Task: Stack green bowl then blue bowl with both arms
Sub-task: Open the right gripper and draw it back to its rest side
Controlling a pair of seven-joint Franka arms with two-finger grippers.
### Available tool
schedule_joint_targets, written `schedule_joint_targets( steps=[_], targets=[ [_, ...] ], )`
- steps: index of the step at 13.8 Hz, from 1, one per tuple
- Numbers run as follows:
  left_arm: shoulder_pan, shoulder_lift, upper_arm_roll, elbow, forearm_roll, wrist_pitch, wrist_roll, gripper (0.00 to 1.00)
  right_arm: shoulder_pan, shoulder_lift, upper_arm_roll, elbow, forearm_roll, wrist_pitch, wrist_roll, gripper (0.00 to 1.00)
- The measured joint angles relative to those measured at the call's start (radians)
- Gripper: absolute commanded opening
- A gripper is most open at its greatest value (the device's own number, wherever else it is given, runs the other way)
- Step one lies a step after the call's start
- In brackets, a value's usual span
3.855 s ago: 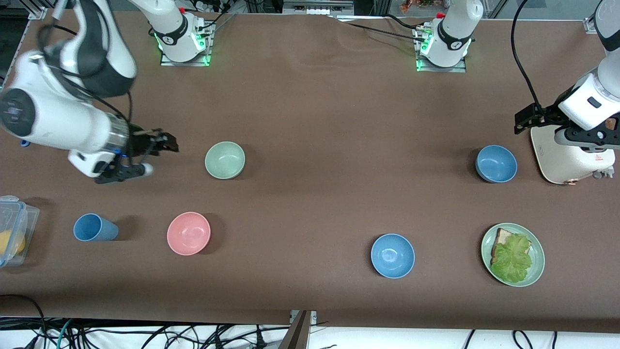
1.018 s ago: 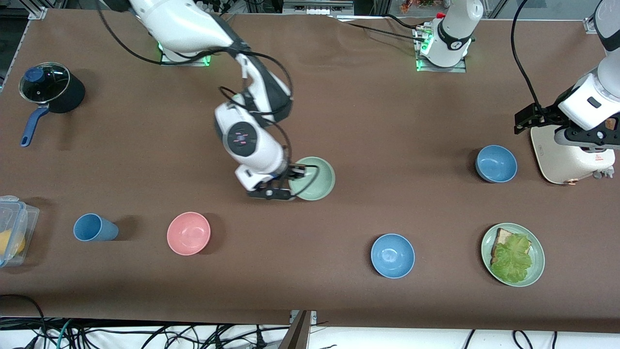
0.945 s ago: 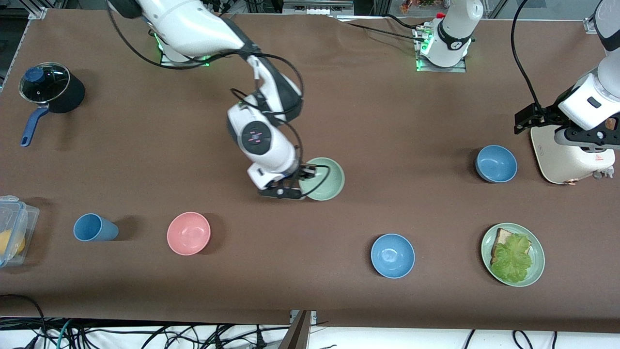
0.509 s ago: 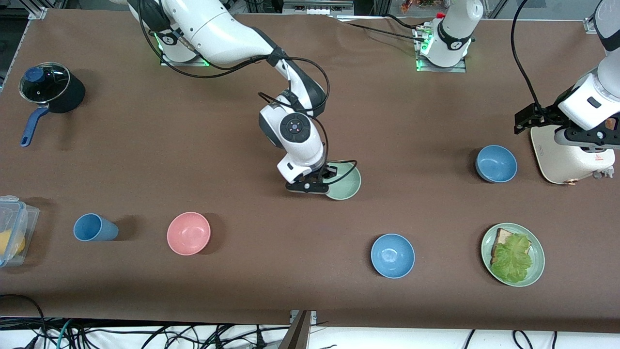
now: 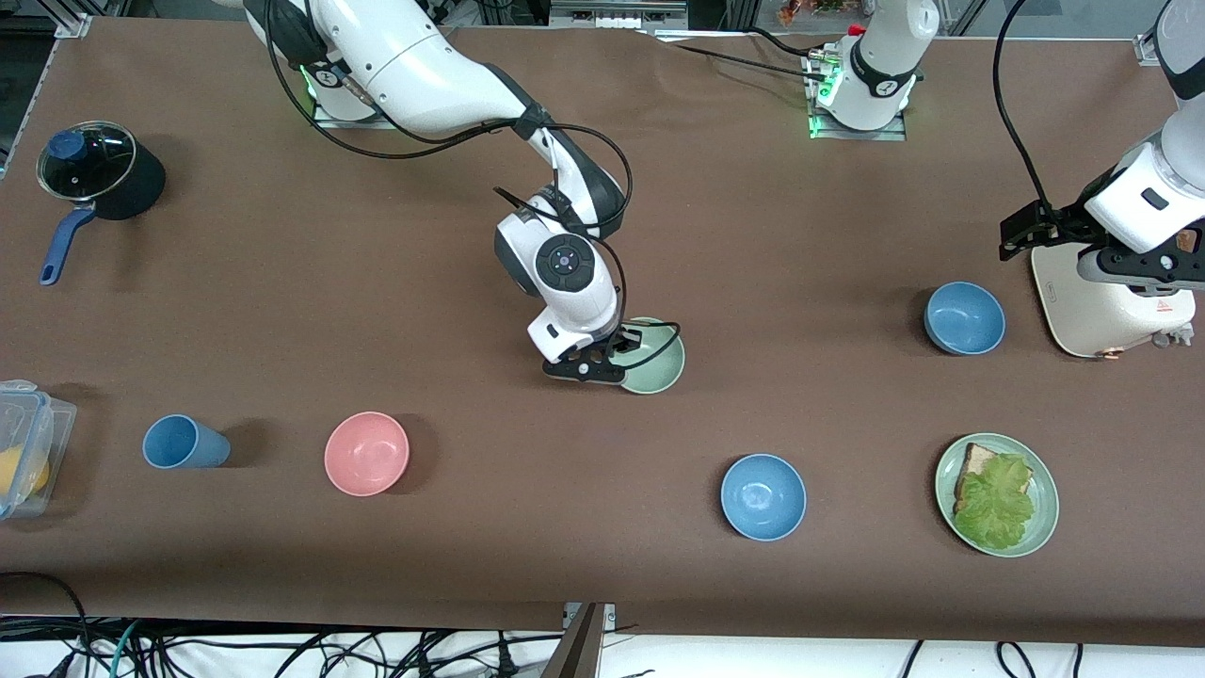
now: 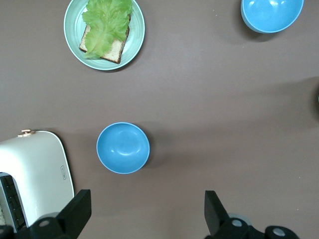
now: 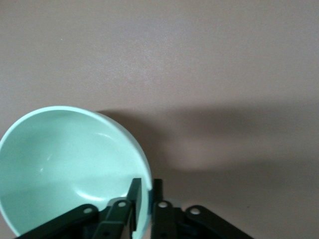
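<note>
The clear container (image 5: 24,443) (yellow contents) is cut off at the table's edge.

Bare tabletop (image 5: 810,311) btwn green bowl (image 5: 656,363) & blue bowl (image 5: 964,318); toaster (image 5: 1101,301) flanks latter.

The front camera hangs high across the long brown-covered table (image 5: 282,311), facing both white arm bases along the top edge and taking in the whole surface. The left wrist camera looks straight down from well up, over the small round steel-blue bowl (image 6: 123,148) and the white toaster (image 6: 32,172); both also show in the front view (image 5: 964,317) (image 5: 1111,306). The right wrist camera sits very close above the pale mint-green bowl (image 7: 70,164), also seen from the front (image 5: 656,359).
</note>
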Motion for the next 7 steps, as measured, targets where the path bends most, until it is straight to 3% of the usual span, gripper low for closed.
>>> schedule_joint_targets(
  steps=[4,7],
  targets=[
    [0.000,0.000,0.000,0.000,0.000,0.000,0.000,1.00,-0.014,-0.043,-0.053,0.018,0.000,-0.096,-0.007,1.00],
    [0.000,0.000,0.000,0.000,0.000,0.000,0.000,1.00,-0.109,-0.152,-0.067,0.027,0.000,-0.215,-0.124,1.00]
  ],
)
